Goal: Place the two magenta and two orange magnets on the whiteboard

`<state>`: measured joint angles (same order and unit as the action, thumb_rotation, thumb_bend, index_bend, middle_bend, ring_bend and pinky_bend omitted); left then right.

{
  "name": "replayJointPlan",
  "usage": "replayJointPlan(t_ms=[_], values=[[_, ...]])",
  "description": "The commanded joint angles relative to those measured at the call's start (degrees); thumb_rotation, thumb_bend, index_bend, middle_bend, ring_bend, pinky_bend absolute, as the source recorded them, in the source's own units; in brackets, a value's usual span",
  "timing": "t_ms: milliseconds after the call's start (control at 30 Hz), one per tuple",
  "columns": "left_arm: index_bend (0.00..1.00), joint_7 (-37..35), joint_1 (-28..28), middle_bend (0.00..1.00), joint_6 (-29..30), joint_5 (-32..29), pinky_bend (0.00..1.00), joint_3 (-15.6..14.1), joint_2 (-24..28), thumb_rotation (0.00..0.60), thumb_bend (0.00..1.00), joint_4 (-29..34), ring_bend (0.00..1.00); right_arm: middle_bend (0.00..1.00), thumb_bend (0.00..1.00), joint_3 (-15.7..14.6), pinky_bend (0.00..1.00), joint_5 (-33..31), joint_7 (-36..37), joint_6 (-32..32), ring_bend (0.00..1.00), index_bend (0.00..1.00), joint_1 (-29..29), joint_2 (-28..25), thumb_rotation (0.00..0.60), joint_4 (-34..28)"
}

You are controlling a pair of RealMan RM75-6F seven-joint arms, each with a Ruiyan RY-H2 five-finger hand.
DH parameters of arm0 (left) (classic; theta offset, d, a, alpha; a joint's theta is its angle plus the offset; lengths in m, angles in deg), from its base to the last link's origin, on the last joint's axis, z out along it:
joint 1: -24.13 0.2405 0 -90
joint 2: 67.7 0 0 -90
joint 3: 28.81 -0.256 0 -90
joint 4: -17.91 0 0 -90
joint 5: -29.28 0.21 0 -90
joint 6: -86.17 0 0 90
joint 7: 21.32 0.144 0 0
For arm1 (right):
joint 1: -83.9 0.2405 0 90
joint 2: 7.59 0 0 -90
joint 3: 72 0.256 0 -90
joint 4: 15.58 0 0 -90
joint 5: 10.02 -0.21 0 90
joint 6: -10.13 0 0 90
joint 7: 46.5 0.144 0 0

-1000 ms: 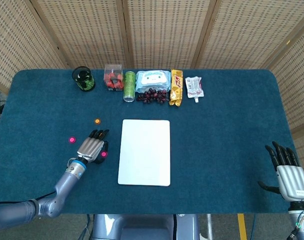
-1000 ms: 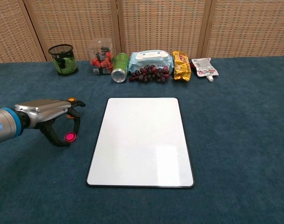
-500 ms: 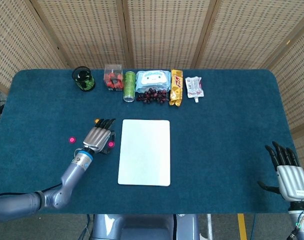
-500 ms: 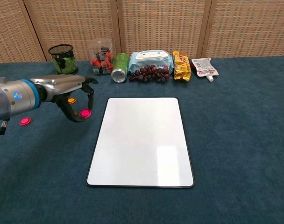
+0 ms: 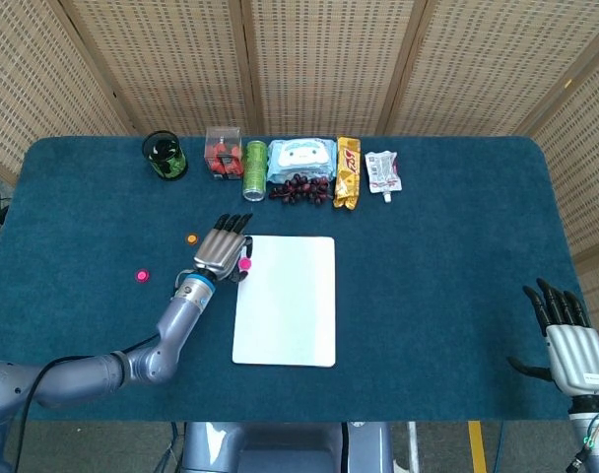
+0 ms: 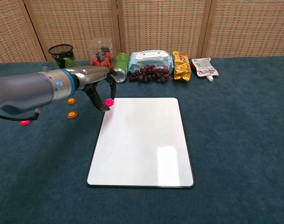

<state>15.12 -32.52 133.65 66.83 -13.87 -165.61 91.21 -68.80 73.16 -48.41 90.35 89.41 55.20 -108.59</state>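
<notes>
Magenta magnet (image 6: pixel 108 102) — pinched in the left hand (image 6: pixel 96 84), just beside the whiteboard (image 6: pixel 141 140) corner. Right hand (image 5: pixel 573 345) — fingers spread, holding nothing, well apart.

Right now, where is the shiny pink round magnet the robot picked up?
The round magenta magnet is pinched in the left hand, at the white whiteboard's top-left corner in the chest view.

Left hand (image 5: pixel 224 250) at the whiteboard's (image 5: pixel 286 301) top-left corner, pinching 1 magenta magnet (image 5: pixel 245 264) just at the board's left edge. Second magenta magnet (image 5: pixel 141 276) lying toward the table's (image 5: pixel 437 256) left edge; 2 orange magnets (image 5: pixel 191 237) beside the hand. Right hand (image 5: pixel 568 340) near the front-right corner, fingers spread, holding nothing.
</notes>
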Motion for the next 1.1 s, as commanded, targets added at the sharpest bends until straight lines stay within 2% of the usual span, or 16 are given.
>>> replayJointPlan(t_ms=[33, 167, 367, 567, 767, 900, 1100], values=[[0.21, -0.01, -0.81, 0.0, 0.13, -0.87, 0.0, -0.31, -1.57, 0.6, 0.2, -1.54, 0.0, 0.0, 0.0, -0.02, 0.0, 0.03, 0.08, -0.01, 0.0, 0.0, 0.0, -0.03, 0.6, -0.01], [0.16, -0.41, -1.07, 0.0, 0.61, -0.86, 0.0, -0.56, -2.01, 0.6, 0.18, -2.31, 0.0, 0.0, 0.0, -0.04, 0.0, 0.07, 0.13, 0.01, 0.0, 0.0, 0.01, -0.03, 0.6, 0.02], [0.16, -1.24, -0.32, 0.0, 1.69, -0.75, 0.0, -0.86, 0.24, 0.6, 0.2, -0.45, 0.0, 0.0, 0.0, -0.08, 0.0, 0.1, -0.03, 0.09, 0.0, 0.0, -0.02, -0.02, 0.6, -0.06], [0.21, -1.18, 2.31, 0.0, 2.89, -1.55, 0.0, -3.01, 5.51, 0.6, 0.21, 2.17, 0.0, 0.0, 0.0, -0.13, 0.0, 0.19, -0.01, 0.15, 0.0, 0.0, -0.04, -0.04, 0.6, -0.05], [0.26, -2.71, 6.09, 0.0, 2.47, -1.43, 0.0, -6.56, 10.24, 0.6, 0.26, 2.92, 0.0, 0.0, 0.0, -0.23, 0.0, 0.31, -0.28, 0.1, 0.0, 0.0, -0.01, -0.06, 0.6, -0.13], [0.32, -6.48, 8.05, 0.0, 0.43, 0.52, 0.0, -7.63, 11.11, 0.6, 0.29, 1.64, 0.0, 0.0, 0.0, -0.22, 0.0, 0.28, -0.56, 0.08, 0.0, 0.0, 0.02, -0.03, 0.6, -0.25], [0.34, -10.17, 8.86, 0.0, -1.49, 4.02, 0.0, -8.19, 9.05, 0.6, 0.32, -1.95, 0.0, 0.0, 0.0, -0.18, 0.0, 0.11, -0.88, 0.18, 0.0, 0.0, -0.03, 0.04, 0.6, -0.4]])
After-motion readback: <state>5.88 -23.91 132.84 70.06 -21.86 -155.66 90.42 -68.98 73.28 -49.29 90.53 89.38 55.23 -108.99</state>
